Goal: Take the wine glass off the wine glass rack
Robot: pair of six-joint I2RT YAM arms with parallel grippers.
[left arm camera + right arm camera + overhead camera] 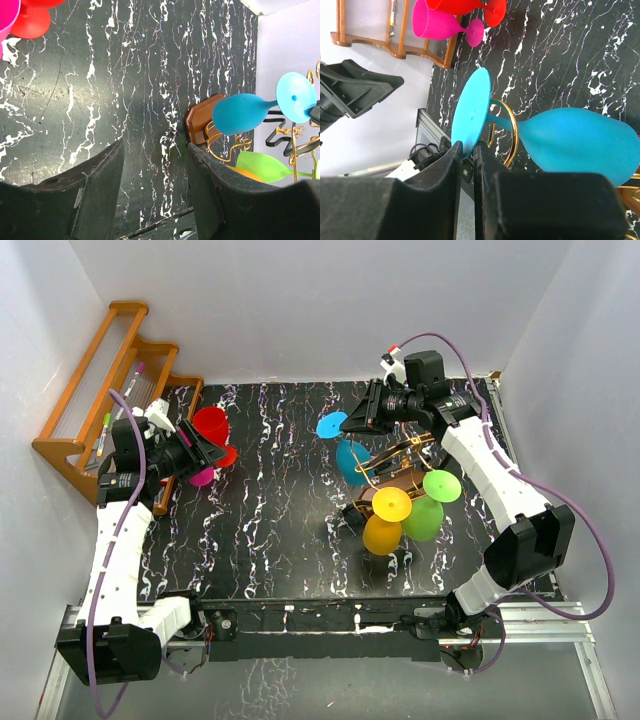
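The gold wire wine glass rack [400, 465] on its dark brown base stands right of centre. A blue wine glass [350, 458] hangs at its far left end, a yellow glass [384, 525] and a green glass [428, 508] hang nearer. My right gripper [468, 150] is shut on the rim of the blue glass's round foot [470, 112]; the stem still sits in a gold loop [510, 132]. My left gripper [155, 170] is open and empty at the far left, facing the rack [235, 145] across the table.
A red glass [212, 430] and a pink glass [203, 476] stand by my left gripper. An orange-brown stepped shelf [100, 390] with pens stands at the far left. White walls close in the black marbled table [280, 530].
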